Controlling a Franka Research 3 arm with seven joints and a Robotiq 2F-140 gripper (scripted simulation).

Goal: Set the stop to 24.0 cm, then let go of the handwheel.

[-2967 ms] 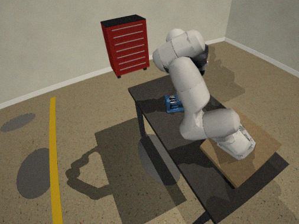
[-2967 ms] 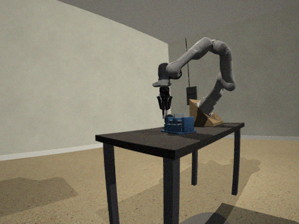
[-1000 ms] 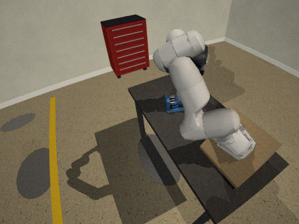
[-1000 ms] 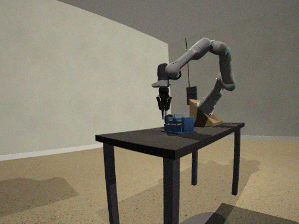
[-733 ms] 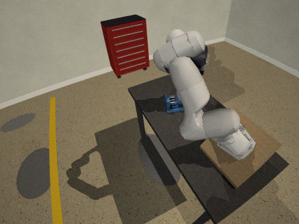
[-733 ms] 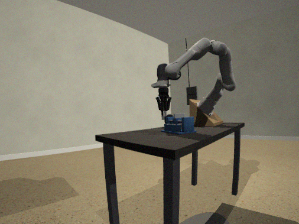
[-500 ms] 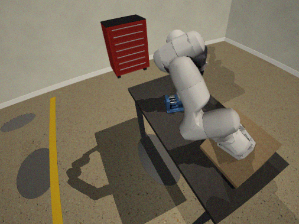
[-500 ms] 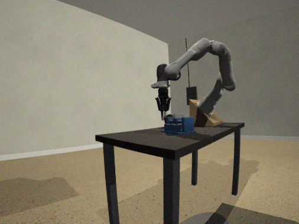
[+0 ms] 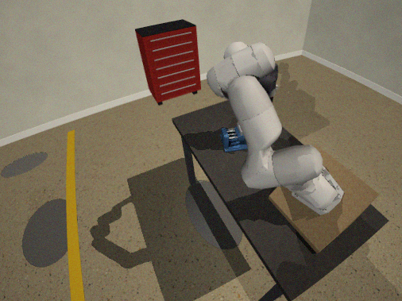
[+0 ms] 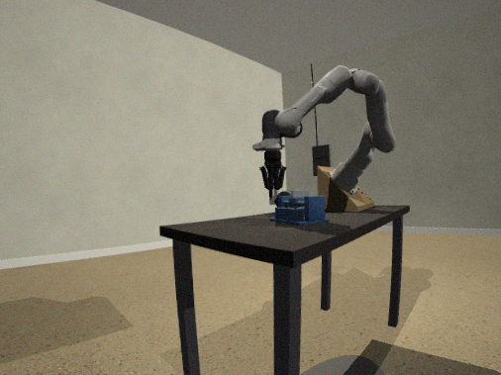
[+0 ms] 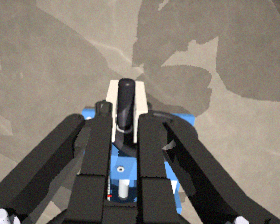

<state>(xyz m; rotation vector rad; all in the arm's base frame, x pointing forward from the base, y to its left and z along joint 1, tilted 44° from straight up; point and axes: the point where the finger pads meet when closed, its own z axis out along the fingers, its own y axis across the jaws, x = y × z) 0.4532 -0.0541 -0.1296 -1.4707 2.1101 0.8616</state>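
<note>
A small blue stop fixture (image 10: 296, 206) stands on the dark table; it also shows in the top view (image 9: 233, 139), partly hidden by the arm. In the wrist view its blue base (image 11: 125, 178) lies below the fingers, and a black handwheel grip (image 11: 125, 111) sticks up between their pale tip pads. My gripper (image 11: 126, 93) (image 10: 272, 197) points straight down at the fixture's left end and is shut on the handwheel's grip. The scale marks are too small to read.
The dark table (image 10: 287, 233) carries the fixture near its far end. The arm's base sits on a tan wedge mount (image 9: 323, 210). A red drawer cabinet (image 9: 169, 60) stands by the wall. A yellow line (image 9: 73, 217) runs along the floor.
</note>
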